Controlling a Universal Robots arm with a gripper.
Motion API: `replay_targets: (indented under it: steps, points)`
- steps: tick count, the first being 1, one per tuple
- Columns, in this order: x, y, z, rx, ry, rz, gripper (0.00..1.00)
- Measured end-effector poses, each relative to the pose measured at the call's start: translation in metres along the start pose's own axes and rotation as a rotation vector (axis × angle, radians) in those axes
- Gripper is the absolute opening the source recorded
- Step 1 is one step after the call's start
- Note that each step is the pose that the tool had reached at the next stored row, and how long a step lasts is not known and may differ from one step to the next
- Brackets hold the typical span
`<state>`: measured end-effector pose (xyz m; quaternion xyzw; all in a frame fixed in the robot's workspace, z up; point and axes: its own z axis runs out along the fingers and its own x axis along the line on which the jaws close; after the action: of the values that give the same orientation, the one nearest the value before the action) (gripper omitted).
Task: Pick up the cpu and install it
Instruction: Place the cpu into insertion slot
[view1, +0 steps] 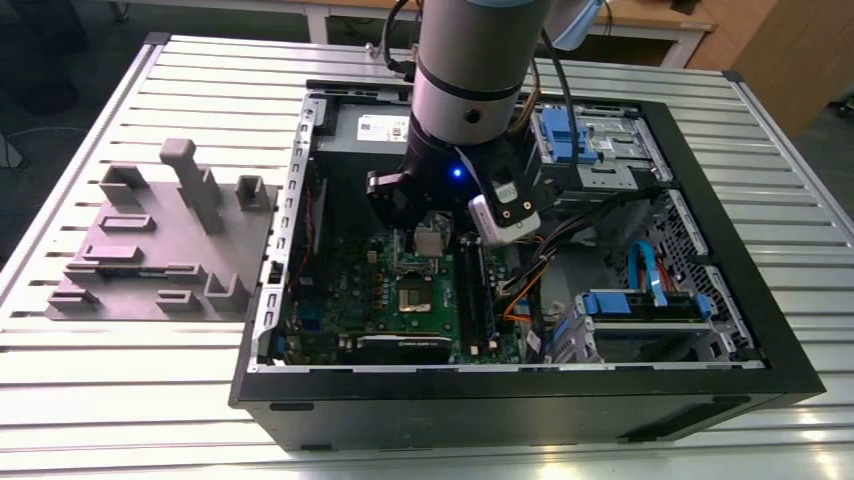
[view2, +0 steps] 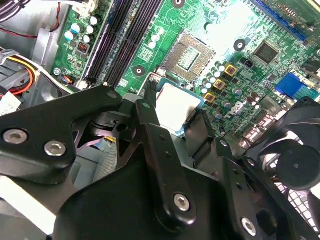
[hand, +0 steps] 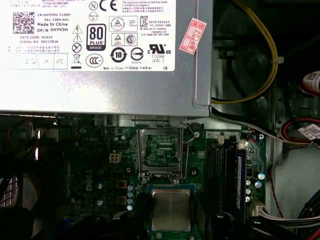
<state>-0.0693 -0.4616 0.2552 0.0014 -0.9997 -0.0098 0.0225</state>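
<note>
Two black fingers (view2: 150, 125) of the gripper (view2: 176, 120) clamp the cpu (view2: 175, 105) by opposite edges. Held this way it sits flat, metal top towards the wrist cameras and underside towards the motherboard (view2: 235, 60). The edge grip seems meant to keep the contact side untouched and level for seating.

The cpu hangs inside the open case (view1: 534, 400), above the board and clear of it. As far as I can judge, it is near the socket (view2: 190, 52) rather than squarely over it. In the first wrist view the socket (hand: 160, 150) lies between the cpu (hand: 171, 210) and the power supply (hand: 100, 50). The socket is uncovered and its bed of contacts is bare, so the way down looks free. The RAM sticks (hand: 225, 165) stand just beside it and leave little room on that side.

The cpu is a small flat square. Its lid is matt silver-grey with rounded corners, framed by a thin blue-green rim, and its surface looks clean. In the exterior view it shows as a pale patch under the wrist (view1: 430, 240).
</note>
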Motion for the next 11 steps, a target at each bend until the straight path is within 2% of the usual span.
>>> replay_targets:
  steps: [3, 5, 11]
  points:
    - [0.0001, 0.0, 0.0006, -0.0003, -0.0001, 0.0, 0.47]
    - [0.0025, 0.0, 0.0015, -0.0001, 0.0, 0.0, 0.47]
    - [0.0036, -0.0017, 0.0099, 0.0002, 0.0016, 0.0, 0.47]
